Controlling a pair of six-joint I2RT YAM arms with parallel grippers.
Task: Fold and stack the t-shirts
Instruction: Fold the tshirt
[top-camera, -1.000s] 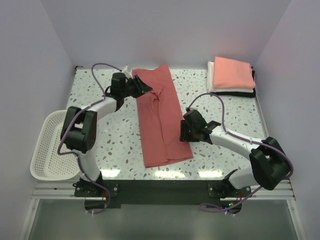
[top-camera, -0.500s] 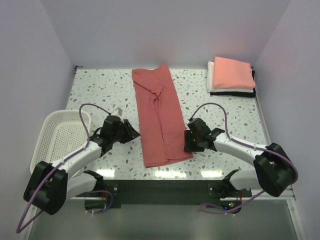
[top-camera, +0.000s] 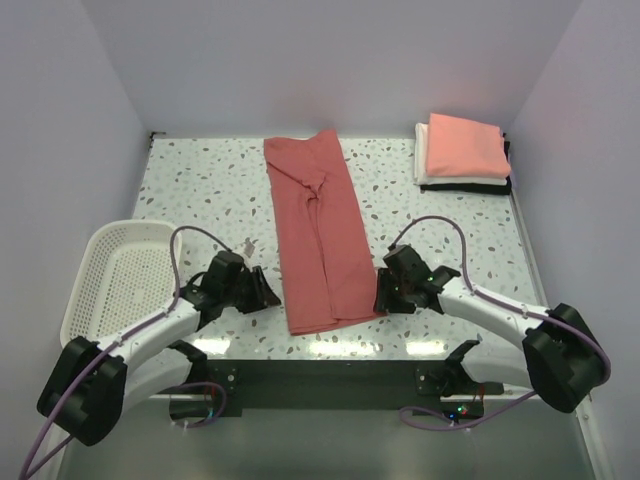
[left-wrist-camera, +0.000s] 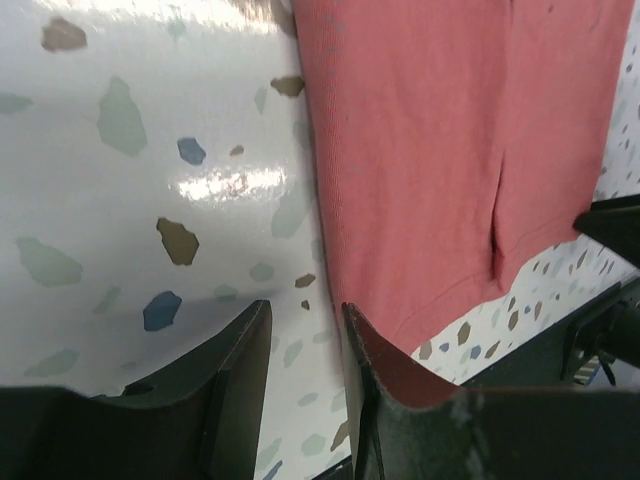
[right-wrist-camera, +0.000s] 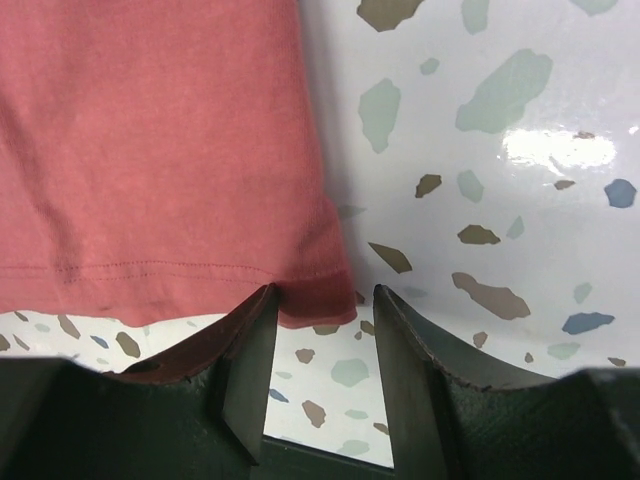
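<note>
tabletop: left claw, right claw ajar beside t-shirt

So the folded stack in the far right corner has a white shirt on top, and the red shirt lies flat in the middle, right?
Not quite. The top view shows a pink shirt on top of the stack, with white under it. The red shirt does lie flat in the middle.

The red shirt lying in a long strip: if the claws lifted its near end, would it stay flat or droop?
Probably droop: the red shirt is thin cloth with soft creases down its middle, so it looks floppy and light. Pushed, it would likely bunch up rather than slide whole across the glossy table.
</note>
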